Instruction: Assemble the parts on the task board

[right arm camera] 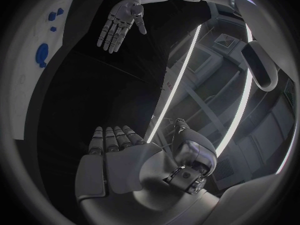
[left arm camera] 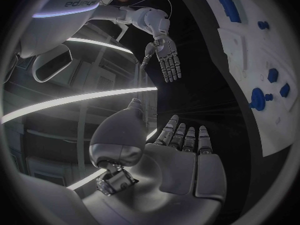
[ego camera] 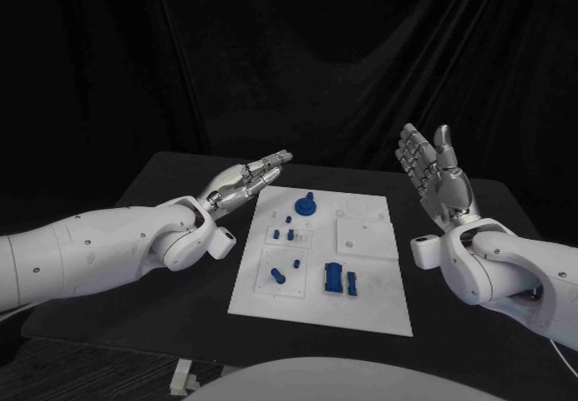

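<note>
Left hand (ego camera: 247,181) is flat w/ fingers stretched out side by side, palm up, holding nothing, hovering just off the left edge of the task board (ego camera: 376,309) near its far end. Right hand (ego camera: 433,170) is likewise empty, fingers straight and pointing up, palm turned inward, raised above the worktop (ego camera: 144,309) to the right of the board's far corner. Both are clear of the board, touching nothing. On the board the blue parts sit mostly in its left half: a large round-topped piece (ego camera: 307,204) near the far edge, a few small pegs (ego camera: 286,235) below it, a small pin-like piece (ego camera: 278,273) lying nearer, and two upright blocks (ego camera: 338,278) side by side near the close end. The far right-hand panel looks bare, w/ faint outlines only. Whether the parts are already seated as wanted or waiting to be placed can't be judged from here; standing pieces would fit either. Risks, as I judge them: small pegs are close together, so broad fingers coming in for one could knock its neighbour over or off the board. The lying piece is low and may roll or skid when pinched. The board looks loose on the worktop, so a sideways push from either hand could shift it and spoil alignment w/ any socket.
</note>
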`<state>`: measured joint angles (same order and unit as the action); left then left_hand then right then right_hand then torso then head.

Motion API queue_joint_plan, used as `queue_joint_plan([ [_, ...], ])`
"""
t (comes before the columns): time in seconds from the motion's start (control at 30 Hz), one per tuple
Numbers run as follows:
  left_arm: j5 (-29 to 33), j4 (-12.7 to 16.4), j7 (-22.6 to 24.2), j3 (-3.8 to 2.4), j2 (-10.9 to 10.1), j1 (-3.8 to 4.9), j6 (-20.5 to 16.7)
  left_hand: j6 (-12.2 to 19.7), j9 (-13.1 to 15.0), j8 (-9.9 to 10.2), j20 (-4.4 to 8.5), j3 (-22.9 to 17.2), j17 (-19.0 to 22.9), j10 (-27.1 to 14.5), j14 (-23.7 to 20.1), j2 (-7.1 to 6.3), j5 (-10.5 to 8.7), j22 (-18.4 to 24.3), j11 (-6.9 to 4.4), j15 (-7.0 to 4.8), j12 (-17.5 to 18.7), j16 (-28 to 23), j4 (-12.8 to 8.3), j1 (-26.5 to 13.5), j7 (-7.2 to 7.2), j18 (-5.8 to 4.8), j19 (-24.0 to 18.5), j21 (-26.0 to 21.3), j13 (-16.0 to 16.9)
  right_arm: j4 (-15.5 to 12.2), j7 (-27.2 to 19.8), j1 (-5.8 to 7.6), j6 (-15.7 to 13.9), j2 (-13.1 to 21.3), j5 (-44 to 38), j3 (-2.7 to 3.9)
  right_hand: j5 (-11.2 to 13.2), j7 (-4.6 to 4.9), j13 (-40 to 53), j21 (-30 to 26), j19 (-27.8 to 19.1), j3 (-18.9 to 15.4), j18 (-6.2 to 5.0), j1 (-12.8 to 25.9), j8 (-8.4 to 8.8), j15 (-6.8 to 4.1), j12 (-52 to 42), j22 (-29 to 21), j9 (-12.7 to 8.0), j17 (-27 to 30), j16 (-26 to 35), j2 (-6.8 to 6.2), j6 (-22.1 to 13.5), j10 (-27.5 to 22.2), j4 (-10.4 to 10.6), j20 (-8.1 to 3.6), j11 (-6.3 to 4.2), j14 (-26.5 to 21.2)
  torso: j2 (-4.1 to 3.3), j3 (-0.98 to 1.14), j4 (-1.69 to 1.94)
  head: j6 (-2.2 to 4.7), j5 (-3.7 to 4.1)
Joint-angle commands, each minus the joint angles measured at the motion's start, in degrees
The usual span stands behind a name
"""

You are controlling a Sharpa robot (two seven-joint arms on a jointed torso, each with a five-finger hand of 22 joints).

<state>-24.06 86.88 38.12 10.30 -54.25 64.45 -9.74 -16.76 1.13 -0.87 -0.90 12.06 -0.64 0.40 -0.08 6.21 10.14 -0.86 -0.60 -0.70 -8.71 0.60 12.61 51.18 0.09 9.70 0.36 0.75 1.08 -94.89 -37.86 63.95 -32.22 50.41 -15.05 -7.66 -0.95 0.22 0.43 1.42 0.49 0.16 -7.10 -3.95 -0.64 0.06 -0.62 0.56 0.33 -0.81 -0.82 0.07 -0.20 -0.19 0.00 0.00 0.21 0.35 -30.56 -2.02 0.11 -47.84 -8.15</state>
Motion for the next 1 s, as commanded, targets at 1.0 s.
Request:
queue_joint_plan([
  [1.0, 24.1, 3.1, -8.3, -10.3, 9.6, -4.29, -34.4, 12.1, -1.1, 0.9, 0.9, -12.1, 0.6, -0.4, 0.1, -6.21, -10.14, 0.9, 0.6, 0.7, 8.7, -0.6, -12.6, -40.1, -0.09, -2.93, -0.4, -0.7, -1.1, 4.9, 8.1, -3.78, -11.9, -5.7, 15.0, 7.66, 0.9, -0.22, -0.4, -1.4, -0.5, -0.2, 2.13, 4.0, 0.64, -0.06, 0.6, -0.6, -0.3, 0.8, 0.8, -0.07, 0.2, 0.2, 0.0, 0.0, -0.21, -0.3, -0.62, 2.02, -0.11, 13.46, 8.15],
])
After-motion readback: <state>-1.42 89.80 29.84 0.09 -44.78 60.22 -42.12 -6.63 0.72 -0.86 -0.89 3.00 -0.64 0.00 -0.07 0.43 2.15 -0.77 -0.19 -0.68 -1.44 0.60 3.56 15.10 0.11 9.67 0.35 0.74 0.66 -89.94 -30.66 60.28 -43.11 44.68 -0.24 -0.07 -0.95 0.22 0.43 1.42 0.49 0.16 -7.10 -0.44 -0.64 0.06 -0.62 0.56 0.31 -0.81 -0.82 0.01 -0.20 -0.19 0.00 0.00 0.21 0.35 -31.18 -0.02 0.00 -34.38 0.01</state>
